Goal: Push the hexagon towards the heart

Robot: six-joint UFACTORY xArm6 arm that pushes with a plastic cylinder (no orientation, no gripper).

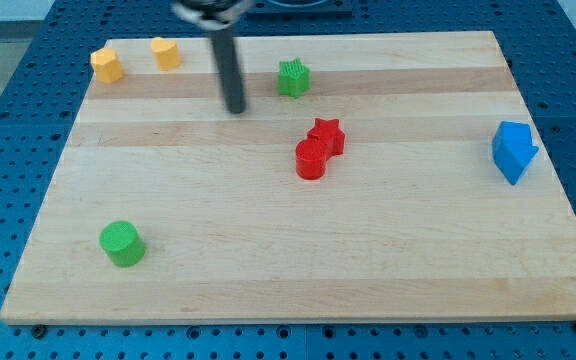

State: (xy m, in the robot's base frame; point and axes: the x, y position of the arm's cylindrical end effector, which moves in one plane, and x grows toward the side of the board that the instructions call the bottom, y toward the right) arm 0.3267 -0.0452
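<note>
Two yellow blocks sit close together at the board's top left: one point(107, 64) near the corner and one point(166, 53) just to its right. One is the hexagon and one the heart, but I cannot tell which is which at this size. My tip point(236, 109) is moving fast over the board to the right of and slightly below the right yellow block, well apart from it. It is to the left of and below a green star point(293, 77).
A red star point(326, 135) touches a red round block point(311, 159) near the board's middle. A green round block point(122, 243) sits at the bottom left. A blue block point(513, 150) sits by the right edge of the wooden board point(288, 280).
</note>
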